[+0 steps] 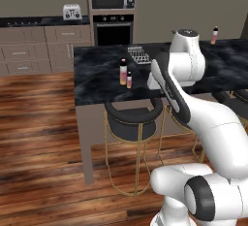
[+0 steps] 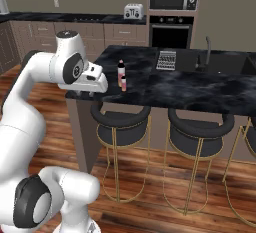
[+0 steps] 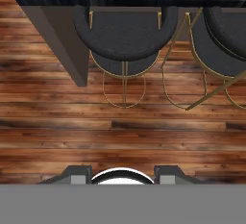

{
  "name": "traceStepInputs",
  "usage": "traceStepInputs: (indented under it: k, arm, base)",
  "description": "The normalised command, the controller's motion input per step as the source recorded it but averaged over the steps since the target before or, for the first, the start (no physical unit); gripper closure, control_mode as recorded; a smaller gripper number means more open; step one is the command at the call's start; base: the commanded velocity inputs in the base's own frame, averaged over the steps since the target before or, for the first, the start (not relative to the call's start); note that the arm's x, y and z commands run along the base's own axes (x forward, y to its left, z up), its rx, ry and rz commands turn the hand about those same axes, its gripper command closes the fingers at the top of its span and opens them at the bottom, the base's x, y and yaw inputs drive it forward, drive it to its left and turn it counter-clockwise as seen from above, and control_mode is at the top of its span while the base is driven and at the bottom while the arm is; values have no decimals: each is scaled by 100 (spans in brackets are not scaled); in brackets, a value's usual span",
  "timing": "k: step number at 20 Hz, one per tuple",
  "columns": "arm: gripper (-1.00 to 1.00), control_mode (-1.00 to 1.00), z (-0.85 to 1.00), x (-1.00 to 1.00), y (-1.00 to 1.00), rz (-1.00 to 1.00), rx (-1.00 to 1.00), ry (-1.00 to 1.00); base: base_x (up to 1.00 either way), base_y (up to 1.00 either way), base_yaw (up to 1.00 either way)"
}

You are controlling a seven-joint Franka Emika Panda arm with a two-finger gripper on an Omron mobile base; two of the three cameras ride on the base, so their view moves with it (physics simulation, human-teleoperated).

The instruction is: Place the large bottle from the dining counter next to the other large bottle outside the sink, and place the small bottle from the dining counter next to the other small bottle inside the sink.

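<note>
Near the left end of the dining counter (image 1: 101, 82) stand the two bottles to be moved: the large bottle (image 1: 123, 72) and, just beside it, the small bottle (image 1: 129, 80), both upright and set back from the slab's front edge. Neither is held. The gripper (image 3: 122, 171) hangs over the wooden floor (image 3: 57, 122), short of the counter edge, looking down on a stool (image 3: 125, 35); its fingers sit fairly close together with nothing between them, though the hand view shows only their tips, so their exact gap is hard to judge. The task looks to be at its start, the reach for a first bottle. That calls for lifting the hand over the counter's front edge and opening wider around the chosen bottle without knocking its neighbour. Farther back lie the drain rack (image 2: 167, 59) and sink (image 2: 220, 63); another bottle (image 1: 214, 35) stands beyond. Bare slab around the pair leaves room to approach.
</note>
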Motion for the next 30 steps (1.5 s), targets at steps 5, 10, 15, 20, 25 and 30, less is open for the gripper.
traceStepInputs:
  k: [5, 10, 15, 20, 25, 30]
  arm:
    - [-100, -100, 0, -8, 0, 0, 0, -1]
    - [-100, -100, 0, -19, 0, 0, 0, -5]
    - [-100, -100, 0, -30, 0, 0, 0, -8]
    - [-100, -100, 0, -33, 0, 0, 0, -11]
    - [-100, -100, 0, -32, 0, 0, 0, -10]
    - [-100, -100, 0, -30, 0, 0, 0, -9]
  base:
    - [0, 0, 0]
    - [0, 0, 0]
    - [0, 0, 0]
    - [0, 0, 0]
    - [0, 0, 0]
    - [0, 0, 0]
